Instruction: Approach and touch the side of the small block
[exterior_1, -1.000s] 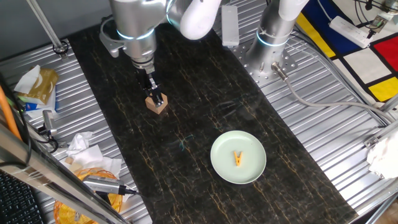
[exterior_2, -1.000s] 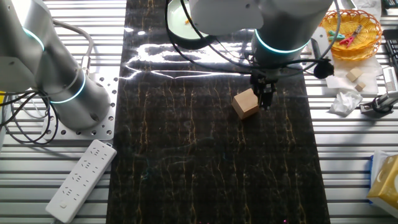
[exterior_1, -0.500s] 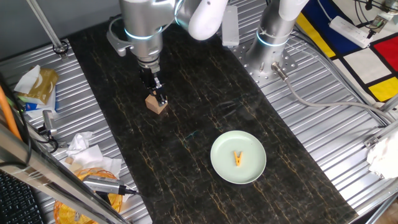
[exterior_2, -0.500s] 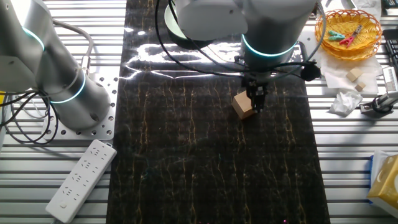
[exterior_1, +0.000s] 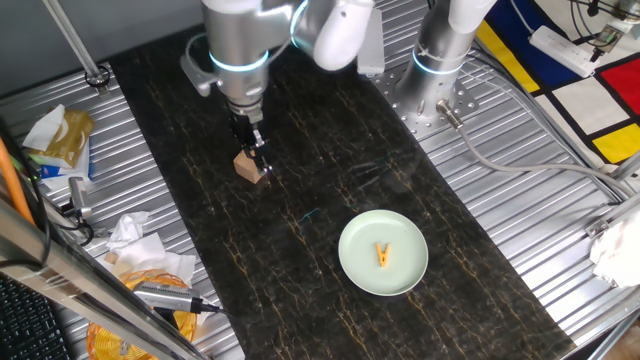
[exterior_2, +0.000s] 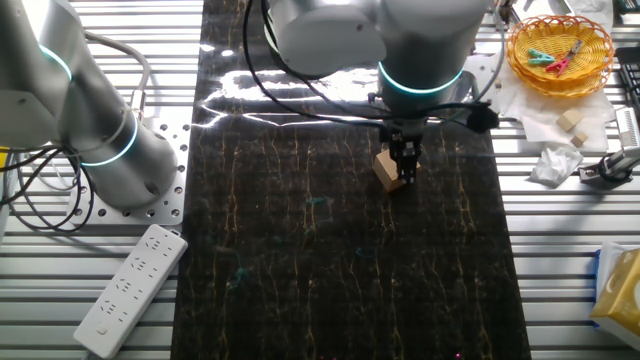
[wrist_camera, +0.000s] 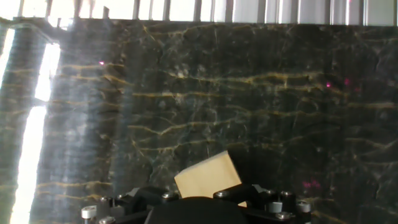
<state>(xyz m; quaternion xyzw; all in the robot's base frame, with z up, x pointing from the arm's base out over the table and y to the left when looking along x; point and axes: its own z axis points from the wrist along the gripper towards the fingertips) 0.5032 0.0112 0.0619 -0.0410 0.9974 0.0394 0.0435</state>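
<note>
The small block (exterior_1: 249, 168) is a tan wooden cube on the dark marble-patterned mat (exterior_1: 320, 200). It also shows in the other fixed view (exterior_2: 386, 171) and at the bottom of the hand view (wrist_camera: 207, 176). My gripper (exterior_1: 257, 155) points down with its fingers together, and its tips stand at the block's side, against or just over its edge. In the other fixed view the gripper (exterior_2: 405, 168) covers the block's right part. In the hand view the gripper's body hides the block's lower edge.
A pale green plate (exterior_1: 360, 270) holding a small yellow-orange clip (exterior_1: 383, 256) lies on the mat nearer the front. A second arm's base (exterior_1: 440, 60) stands at the back right. A white power strip (exterior_2: 130, 290), a yellow basket (exterior_2: 560, 45) and paper clutter (exterior_1: 60, 140) lie off the mat.
My gripper has moved down a little and slightly sideways, staying right at the block's edge. The block has shifted little or not at all.
</note>
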